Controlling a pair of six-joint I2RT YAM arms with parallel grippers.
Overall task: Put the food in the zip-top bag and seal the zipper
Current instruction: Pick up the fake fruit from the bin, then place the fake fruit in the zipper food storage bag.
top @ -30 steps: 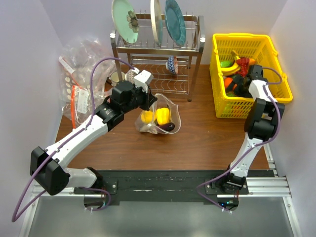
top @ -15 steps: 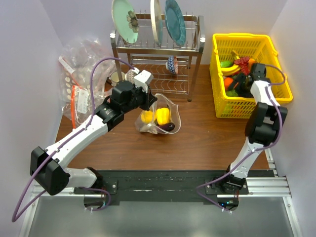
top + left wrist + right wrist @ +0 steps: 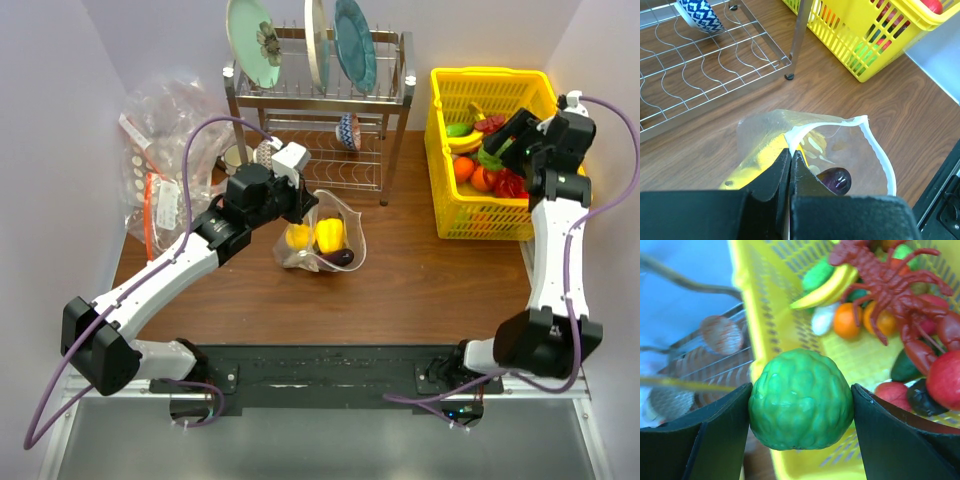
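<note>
Your right pincer [image 3: 801, 390] is clamped on a bumpy green toy fruit [image 3: 800, 410] with one finger on each side, and it holds the fruit over the yellow basket [image 3: 455, 225], above the other toys there. Well to the left of the basket, the clear bag [image 3: 335, 235] sits on the tabletop [image 3: 400, 290] with its mouth open. Yellow pieces [image 3: 322, 234] and a purple one [image 3: 836, 179] lie inside. Your left pincer [image 3: 790, 162] is pinched fully together on the bag's white zipper strip [image 3: 879, 150] — that edge stands raised.
</note>
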